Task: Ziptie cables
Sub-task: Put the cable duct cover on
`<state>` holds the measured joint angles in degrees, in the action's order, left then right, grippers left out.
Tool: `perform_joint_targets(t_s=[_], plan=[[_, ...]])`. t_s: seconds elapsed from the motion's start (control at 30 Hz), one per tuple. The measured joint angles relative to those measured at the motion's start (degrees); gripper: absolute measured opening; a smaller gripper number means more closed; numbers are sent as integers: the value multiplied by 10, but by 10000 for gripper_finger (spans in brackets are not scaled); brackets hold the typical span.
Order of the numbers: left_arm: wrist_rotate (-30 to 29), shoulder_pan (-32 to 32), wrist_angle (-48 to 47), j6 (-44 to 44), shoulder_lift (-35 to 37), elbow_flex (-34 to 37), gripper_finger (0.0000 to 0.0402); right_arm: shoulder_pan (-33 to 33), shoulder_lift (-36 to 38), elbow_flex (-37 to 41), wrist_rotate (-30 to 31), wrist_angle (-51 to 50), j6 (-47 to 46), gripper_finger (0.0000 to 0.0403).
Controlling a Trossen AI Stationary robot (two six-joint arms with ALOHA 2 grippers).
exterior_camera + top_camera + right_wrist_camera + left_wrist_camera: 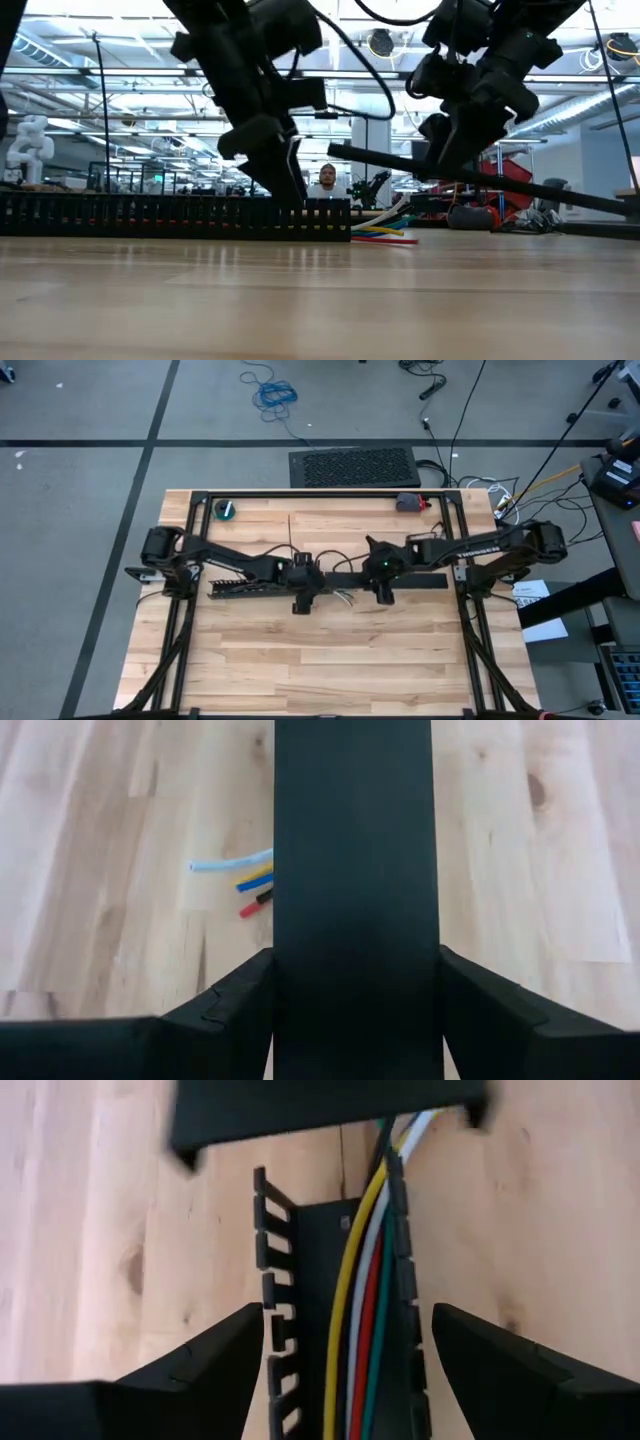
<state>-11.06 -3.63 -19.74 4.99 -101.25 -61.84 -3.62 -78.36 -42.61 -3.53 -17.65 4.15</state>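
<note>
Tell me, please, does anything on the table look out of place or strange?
The cables lie inside the slotted duct, but their coloured ends stick out loose past its open end. The flat black cover is off, shut in the right gripper.

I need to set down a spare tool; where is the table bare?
The wide strip of table nearest the camera's bottom edge, below both arms, is bare. The far strip is mostly free between the green roll and the red-and-grey object. The middle is crowded: slotted duct, cables, left gripper, right gripper.
</note>
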Motion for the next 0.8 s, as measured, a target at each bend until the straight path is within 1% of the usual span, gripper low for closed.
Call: perform_joint_targets(t_s=[0.2,0.3,0.4,0.57,0.7,0.8], plan=[[36,22,27,-2,-20,0,286,16,-26,0,35,5,10,221],[37,29,36,-6,-37,0,286,18,-35,0,40,10,13,221],[36,38,41,-27,-60,0,286,19,-41,-1,57,15,26,221],[32,44,55,-46,-76,-2,286,15,-47,-1,76,16,50,221],[30,43,72,-50,-78,-1,282,9,-57,-32,95,-14,67,221],[29,43,73,-61,-79,-1,268,4,-70,-71,96,-52,69,221]])
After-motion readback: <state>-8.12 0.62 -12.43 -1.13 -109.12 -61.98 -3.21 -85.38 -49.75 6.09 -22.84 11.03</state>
